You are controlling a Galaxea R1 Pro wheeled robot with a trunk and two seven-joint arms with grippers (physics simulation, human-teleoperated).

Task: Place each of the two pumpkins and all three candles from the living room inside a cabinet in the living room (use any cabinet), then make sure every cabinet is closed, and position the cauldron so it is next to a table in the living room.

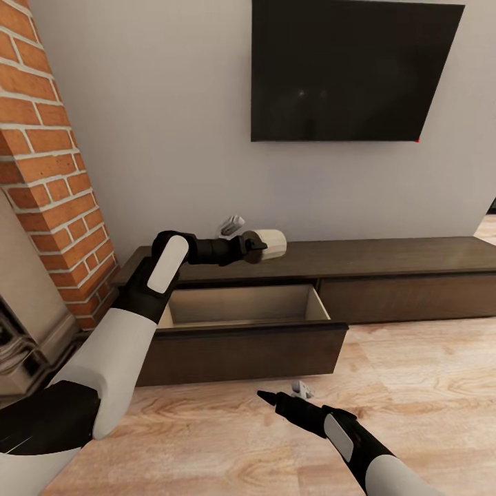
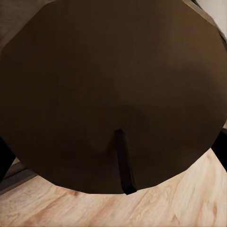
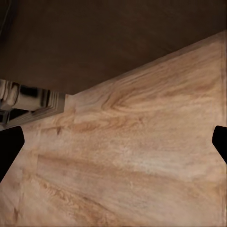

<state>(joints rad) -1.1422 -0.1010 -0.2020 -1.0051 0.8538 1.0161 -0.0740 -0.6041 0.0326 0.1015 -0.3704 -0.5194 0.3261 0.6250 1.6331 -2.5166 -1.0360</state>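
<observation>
A pale beige candle lies sideways in my left gripper, which is shut on it above the cabinet's top, just behind the open drawer. In the left wrist view the candle's round end with its dark wick looms close and shadowed. The drawer's pale inside looks bare where it shows. My right gripper hangs open low over the plank floor in front of the drawer, with its dark fingertips far apart and nothing between them.
A brick fireplace stands at the left, close to my left arm. A black TV hangs on the wall above the cabinet. The cabinet's right drawer front is shut. Light wood floor spreads to the right.
</observation>
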